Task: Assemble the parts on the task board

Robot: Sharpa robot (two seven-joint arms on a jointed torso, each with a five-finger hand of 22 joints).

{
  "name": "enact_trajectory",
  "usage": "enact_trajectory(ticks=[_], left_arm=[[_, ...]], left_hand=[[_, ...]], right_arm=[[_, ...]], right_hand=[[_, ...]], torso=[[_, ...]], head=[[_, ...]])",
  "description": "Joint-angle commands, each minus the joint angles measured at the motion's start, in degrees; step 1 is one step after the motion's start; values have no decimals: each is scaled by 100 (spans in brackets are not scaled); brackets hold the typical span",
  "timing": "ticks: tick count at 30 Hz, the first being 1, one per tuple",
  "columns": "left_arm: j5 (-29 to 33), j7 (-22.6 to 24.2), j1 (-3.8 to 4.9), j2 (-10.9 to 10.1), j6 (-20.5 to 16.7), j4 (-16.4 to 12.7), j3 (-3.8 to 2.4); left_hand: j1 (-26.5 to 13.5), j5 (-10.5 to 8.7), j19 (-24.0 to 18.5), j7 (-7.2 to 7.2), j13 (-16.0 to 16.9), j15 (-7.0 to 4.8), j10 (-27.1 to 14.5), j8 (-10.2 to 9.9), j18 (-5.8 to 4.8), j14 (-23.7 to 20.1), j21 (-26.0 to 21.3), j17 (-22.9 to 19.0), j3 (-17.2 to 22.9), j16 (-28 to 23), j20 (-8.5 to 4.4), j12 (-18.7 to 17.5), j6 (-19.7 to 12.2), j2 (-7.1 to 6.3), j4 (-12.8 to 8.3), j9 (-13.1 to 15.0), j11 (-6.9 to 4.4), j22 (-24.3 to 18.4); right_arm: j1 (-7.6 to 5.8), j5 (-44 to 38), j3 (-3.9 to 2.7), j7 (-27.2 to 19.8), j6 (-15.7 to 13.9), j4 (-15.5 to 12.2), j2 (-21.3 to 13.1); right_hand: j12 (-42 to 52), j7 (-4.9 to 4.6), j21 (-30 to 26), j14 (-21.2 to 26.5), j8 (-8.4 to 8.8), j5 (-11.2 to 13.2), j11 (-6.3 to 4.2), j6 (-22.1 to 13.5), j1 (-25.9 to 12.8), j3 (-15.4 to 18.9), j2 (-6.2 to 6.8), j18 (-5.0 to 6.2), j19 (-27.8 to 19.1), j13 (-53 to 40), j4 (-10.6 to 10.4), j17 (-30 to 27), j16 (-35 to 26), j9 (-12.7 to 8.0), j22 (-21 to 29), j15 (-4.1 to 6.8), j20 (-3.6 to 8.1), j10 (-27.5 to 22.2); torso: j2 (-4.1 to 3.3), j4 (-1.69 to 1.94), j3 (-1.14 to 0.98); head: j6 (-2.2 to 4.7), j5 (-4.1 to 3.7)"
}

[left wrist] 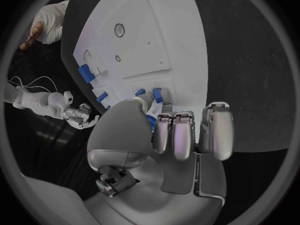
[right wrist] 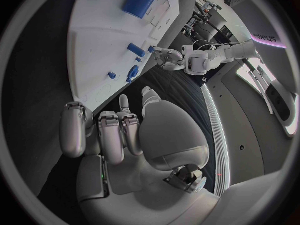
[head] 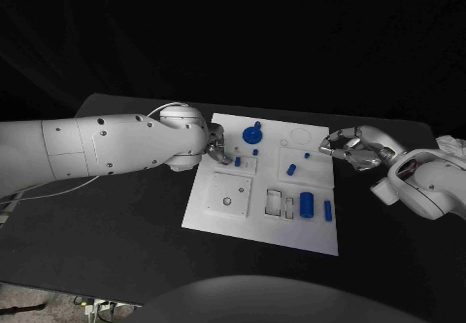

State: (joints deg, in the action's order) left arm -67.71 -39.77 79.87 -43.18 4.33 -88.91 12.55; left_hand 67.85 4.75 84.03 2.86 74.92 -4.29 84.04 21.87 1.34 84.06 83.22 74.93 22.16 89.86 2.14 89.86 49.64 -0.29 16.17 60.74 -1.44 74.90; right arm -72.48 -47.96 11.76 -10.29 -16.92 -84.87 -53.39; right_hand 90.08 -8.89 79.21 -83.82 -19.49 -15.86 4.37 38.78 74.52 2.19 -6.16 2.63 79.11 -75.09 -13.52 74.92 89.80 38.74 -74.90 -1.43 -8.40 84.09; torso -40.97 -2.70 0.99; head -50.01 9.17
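The white task board (head: 262, 222) lies mid-table. My left hand (head: 219, 152) hovers over its far left part, fingers curled, thumb tip beside a small blue peg (head: 237, 161); the same peg (left wrist: 157, 94) sits right at my thumb and fingers (left wrist: 181, 135), and whether they pinch it is unclear. A blue gear (head: 252, 136) stands just beyond. My right hand (head: 351, 148) hangs at the board's right edge, fingers (right wrist: 115, 135) curled in on nothing. One short blue peg stands and another lies on the right plate. A large blue cylinder (head: 307, 204) lies near the slots.
A small blue block (head: 328, 210) lies near the board's right edge. A raised square plate (head: 231, 194) with a hole sits at the near left, and two rectangular slots (head: 275, 202) sit beside it. Black table (head: 116, 249) surrounds the board.
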Motion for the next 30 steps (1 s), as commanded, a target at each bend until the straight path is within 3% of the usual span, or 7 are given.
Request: enact_trajectory(ticks=[1, 9, 30], left_arm=[[121, -29, -30, -5, 2, 30, 27], [149, 93, -30, -4, -46, 43, 27], [164, 147, -30, -30, -48, 77, 27]], left_hand=[[81, -71, 168, 16, 1508, 45, 596, -41, 53, 594, -21, 1507, 181, 14, 53, 14, 5, -11, -4, -30, 40, 1142], [155, -174, 152, 22, 1508, 57, 596, -95, 58, 594, -52, 1507, 830, 14, 56, 14, 36, -237, -29, -54, 42, 1147], [58, -194, 131, 43, 1508, 67, 596, -117, 64, 594, -85, 1507, 1168, 14, 63, 14, 29, -398, -7, -39, 54, 1148]], right_arm=[[5, -13, 0, -20, 69, -2, 1], [7, -13, 0, -10, 82, 0, 1], [10, -13, 0, 8, 105, 6, 3]], right_hand=[[-8, 2, -31, -618, 22, -13, 40, -38, 52, 6, 12, 74, -39, -1491, 43, 1508, 20, -5, -1063, -41, 19, 591], [-8, 1, -37, -618, 21, -24, 41, -38, 60, 0, 7, 76, -45, -1491, 48, 1508, 20, -6, -1061, -42, 18, 591], [-8, 0, -41, -618, 22, -38, 41, -41, 68, -6, 4, 77, -49, -1491, 55, 1508, 20, -7, -1060, -43, 18, 591]], torso=[[-2, -1, 2], [-1, 4, -1], [1, 2, -3]], head=[[1, -6], [1, 3], [1, 30]])
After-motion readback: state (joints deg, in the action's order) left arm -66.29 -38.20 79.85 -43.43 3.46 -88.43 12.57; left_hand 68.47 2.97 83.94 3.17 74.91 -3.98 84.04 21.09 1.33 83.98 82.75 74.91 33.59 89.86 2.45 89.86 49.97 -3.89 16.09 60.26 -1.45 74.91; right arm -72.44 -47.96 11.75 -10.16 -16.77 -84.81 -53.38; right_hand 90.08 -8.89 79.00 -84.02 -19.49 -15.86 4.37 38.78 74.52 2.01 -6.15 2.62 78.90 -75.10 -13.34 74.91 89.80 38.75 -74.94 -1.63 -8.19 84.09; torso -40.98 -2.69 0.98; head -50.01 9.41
